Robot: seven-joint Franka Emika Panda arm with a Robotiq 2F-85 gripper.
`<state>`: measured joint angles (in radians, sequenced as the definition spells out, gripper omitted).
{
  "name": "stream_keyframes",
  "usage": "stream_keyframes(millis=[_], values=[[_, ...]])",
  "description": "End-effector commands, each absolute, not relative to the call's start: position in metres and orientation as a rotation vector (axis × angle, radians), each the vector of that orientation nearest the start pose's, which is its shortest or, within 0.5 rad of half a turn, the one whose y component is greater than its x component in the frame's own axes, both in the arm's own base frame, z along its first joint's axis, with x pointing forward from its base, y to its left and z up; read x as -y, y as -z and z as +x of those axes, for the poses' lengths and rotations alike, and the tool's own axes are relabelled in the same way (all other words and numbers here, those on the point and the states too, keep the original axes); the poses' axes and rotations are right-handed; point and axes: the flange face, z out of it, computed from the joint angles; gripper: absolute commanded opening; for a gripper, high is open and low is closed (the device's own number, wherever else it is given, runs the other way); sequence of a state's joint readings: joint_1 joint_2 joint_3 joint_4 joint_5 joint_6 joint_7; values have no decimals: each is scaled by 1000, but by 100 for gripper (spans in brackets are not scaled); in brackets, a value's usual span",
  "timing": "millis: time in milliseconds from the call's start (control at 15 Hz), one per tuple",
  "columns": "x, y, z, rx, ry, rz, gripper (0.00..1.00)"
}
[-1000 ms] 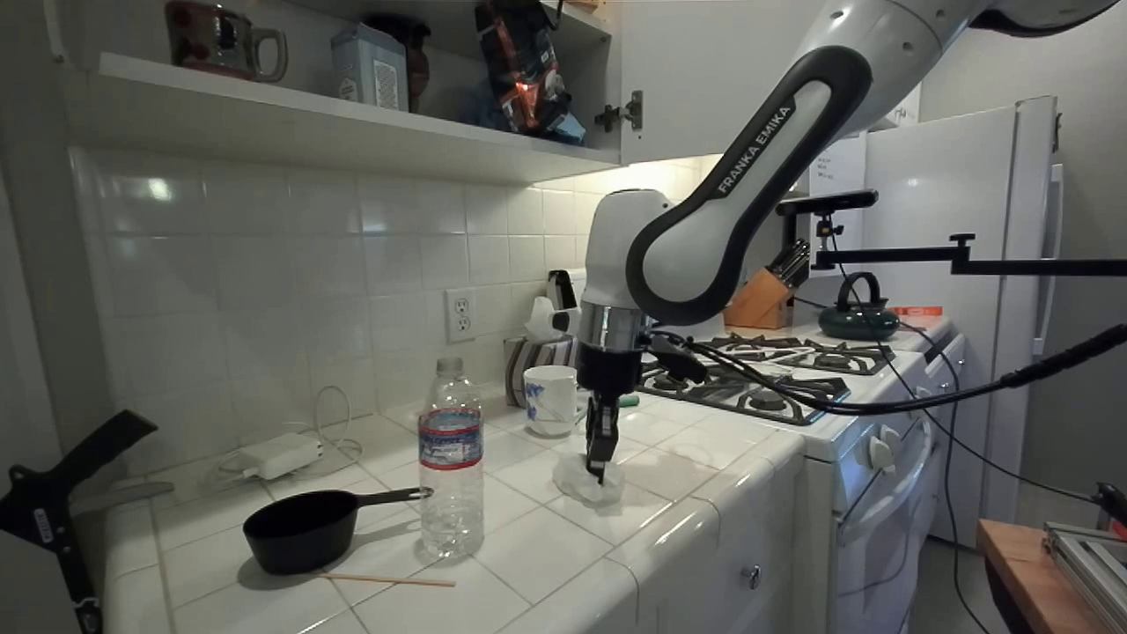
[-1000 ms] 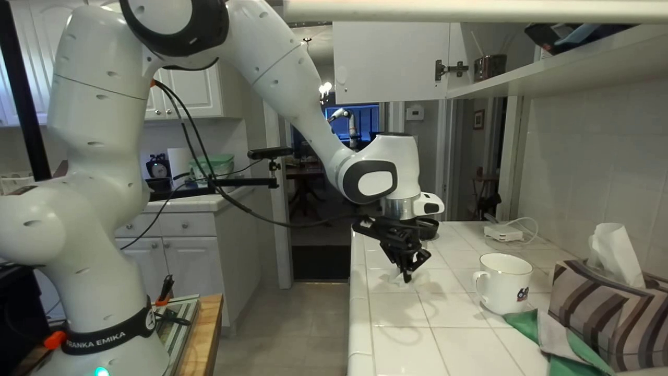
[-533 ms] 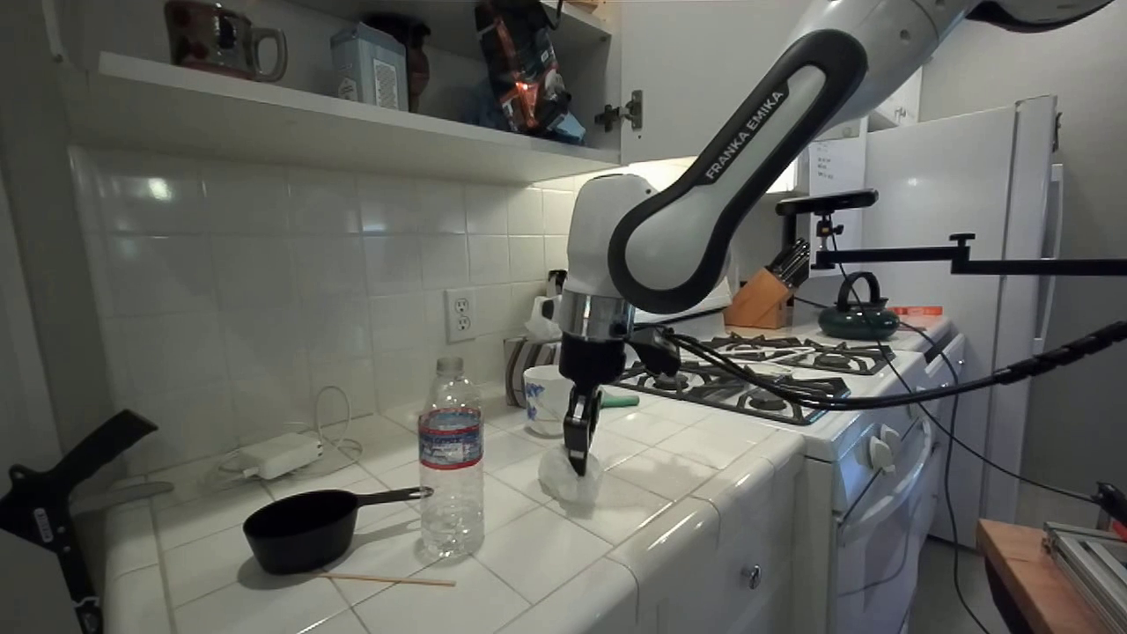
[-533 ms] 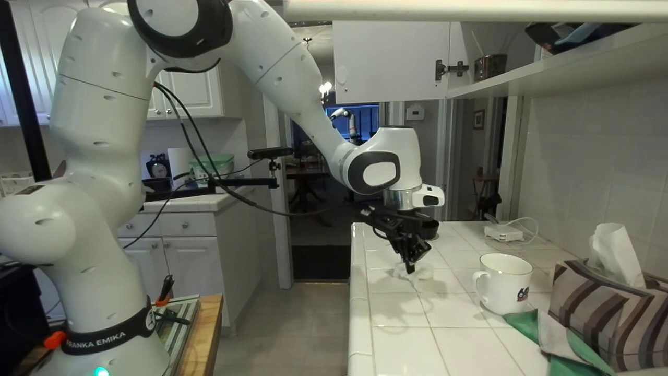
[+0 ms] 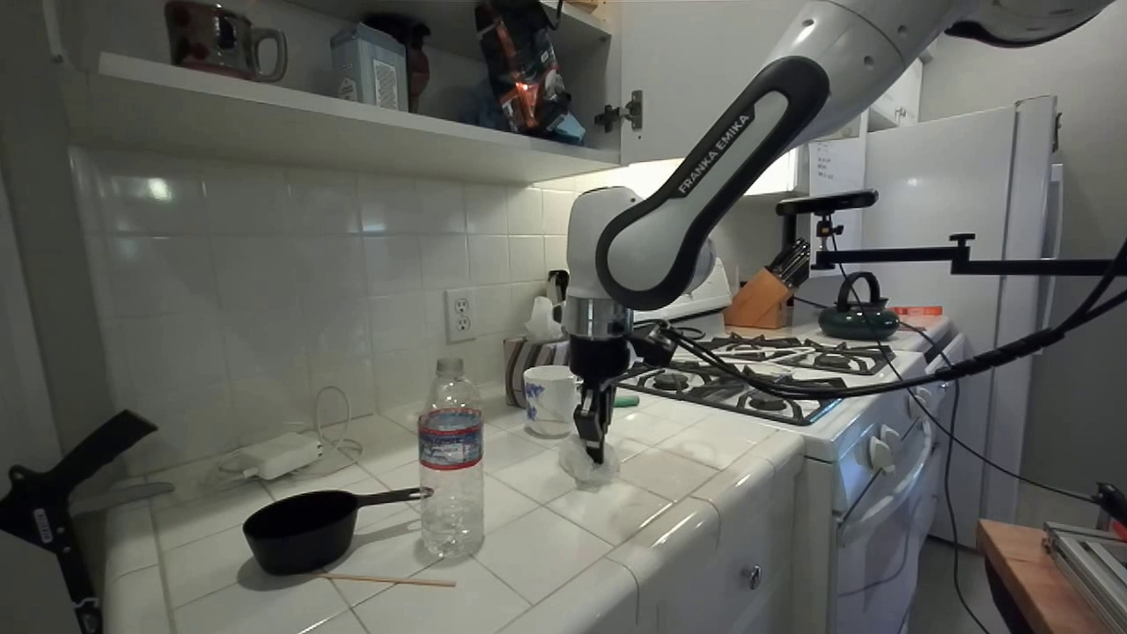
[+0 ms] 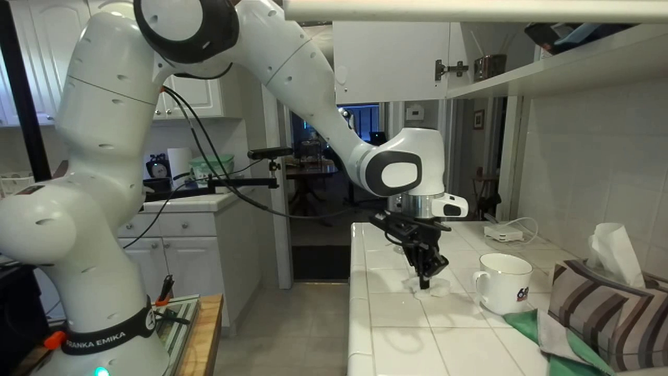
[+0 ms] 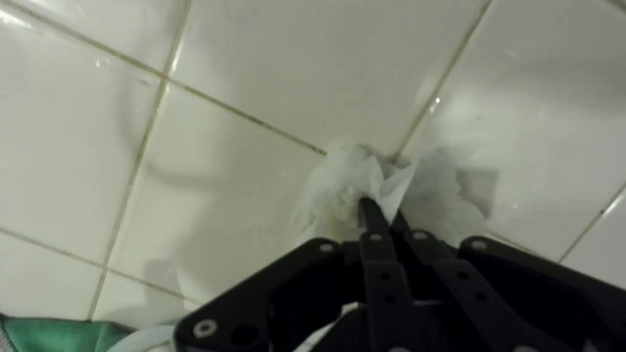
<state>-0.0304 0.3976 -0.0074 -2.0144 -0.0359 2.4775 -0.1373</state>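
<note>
My gripper [image 7: 384, 212] points down at the white tiled counter [image 6: 402, 313], its jaws pinched together on a crumpled white tissue [image 7: 337, 190]. A fold of the tissue rises between the fingertips, and the rest spreads out on both sides over the tiles. Both exterior views show the tissue [image 5: 581, 465] bunched low at the counter surface under the gripper [image 6: 424, 284]. A white mug [image 6: 505, 282] stands close by, toward the tiled wall. At the lower left of the wrist view lies part of a green cloth [image 7: 58, 335].
A clear plastic bottle [image 5: 452, 502] and a black saucepan [image 5: 299, 533] stand on the counter, with a thin stick [image 5: 387, 580] before them. Beside the mug are a striped tissue box [image 6: 605, 313] and the stove [image 5: 731, 387]. An open shelf [image 5: 352, 123] overhangs the counter.
With the tissue still in its jaws, my gripper has shifted across the counter, first toward the bottle, then back toward the stove and nearer the mug. The other things have stayed put.
</note>
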Motion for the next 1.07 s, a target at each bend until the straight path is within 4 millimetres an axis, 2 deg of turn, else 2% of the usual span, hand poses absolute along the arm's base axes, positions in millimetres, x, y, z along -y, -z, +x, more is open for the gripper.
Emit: stream_keyframes(millis=[0, 200, 400, 600, 733, 867, 1000], values=[[33, -247, 585, 182, 24, -3189, 1], [54, -249, 568, 66, 81, -3212, 1], [91, -245, 555, -160, 103, -3217, 1], [126, -244, 557, -341, 85, -3188, 1], [142, -244, 557, -421, 77, -3178, 1], [143, -245, 557, -418, 70, -3183, 1], [123, -250, 562, -311, 101, -3196, 1]])
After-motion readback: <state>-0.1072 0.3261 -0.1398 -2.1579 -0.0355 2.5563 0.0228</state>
